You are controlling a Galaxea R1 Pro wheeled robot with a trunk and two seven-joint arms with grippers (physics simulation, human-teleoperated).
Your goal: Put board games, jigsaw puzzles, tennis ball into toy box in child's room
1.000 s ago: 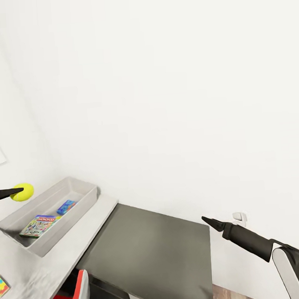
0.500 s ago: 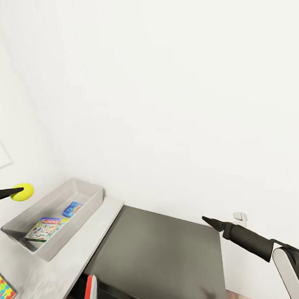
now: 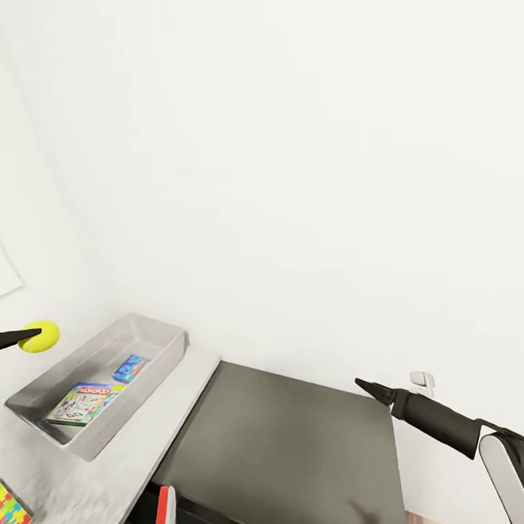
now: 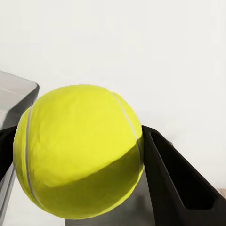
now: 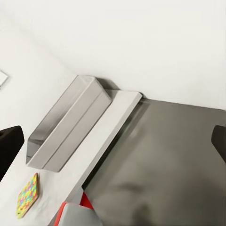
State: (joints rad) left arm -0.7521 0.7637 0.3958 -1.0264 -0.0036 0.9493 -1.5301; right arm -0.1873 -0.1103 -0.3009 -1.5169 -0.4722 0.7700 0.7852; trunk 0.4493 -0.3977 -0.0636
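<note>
Two boxes in toy box (image 3: 38, 418) — larger one's print reads MONOPOLY; left gripper (image 4: 77, 155) clamps tennis ball (image 3: 39, 336); right gripper (image 5: 113, 141) spread wide.

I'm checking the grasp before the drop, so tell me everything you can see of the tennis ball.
The tennis ball is bright yellow with a fuzzy-looking felt surface and thin pale curved seams. It looks round and undamaged. It is held off the table, pinched between the two dark fingers of the left gripper, which press on opposite sides. In the head view it hangs near the grey toy box, beside its near end, not yet inside.
</note>
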